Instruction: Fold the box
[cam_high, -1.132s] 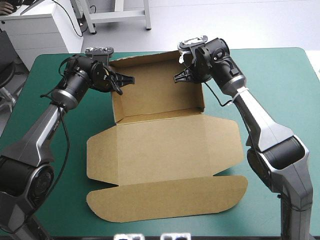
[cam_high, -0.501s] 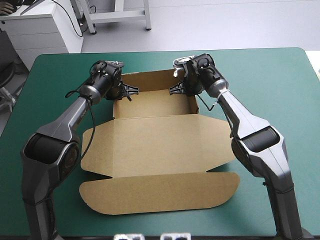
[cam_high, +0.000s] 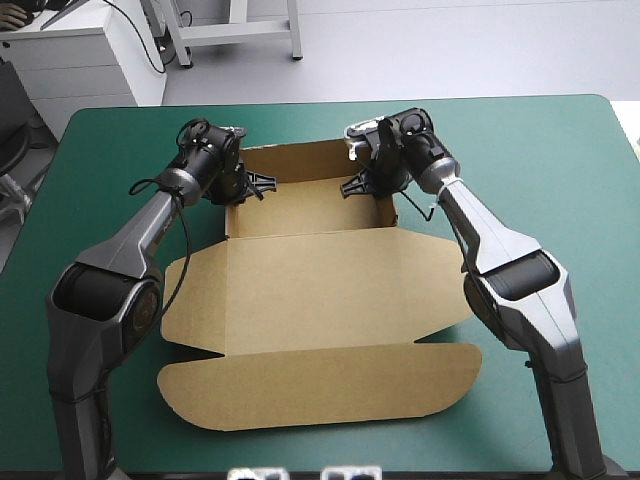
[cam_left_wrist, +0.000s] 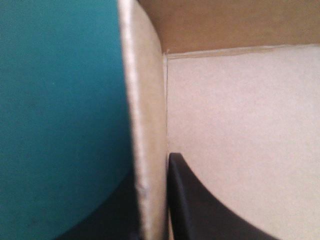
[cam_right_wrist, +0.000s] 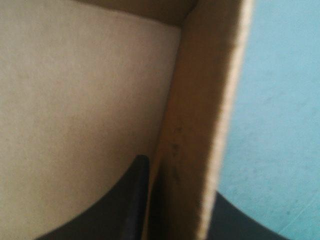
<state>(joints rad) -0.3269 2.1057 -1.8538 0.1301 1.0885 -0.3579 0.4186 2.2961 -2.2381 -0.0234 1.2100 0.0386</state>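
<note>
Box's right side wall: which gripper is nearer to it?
Right. The right gripper is loosely open around the right side wall of the box, one finger inside. The left gripper clamps the opposite wall, across the box.

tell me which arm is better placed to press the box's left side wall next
Left, probably: the left gripper is shut on that wall of the box; the right gripper is loosely open around the opposite wall.
</note>
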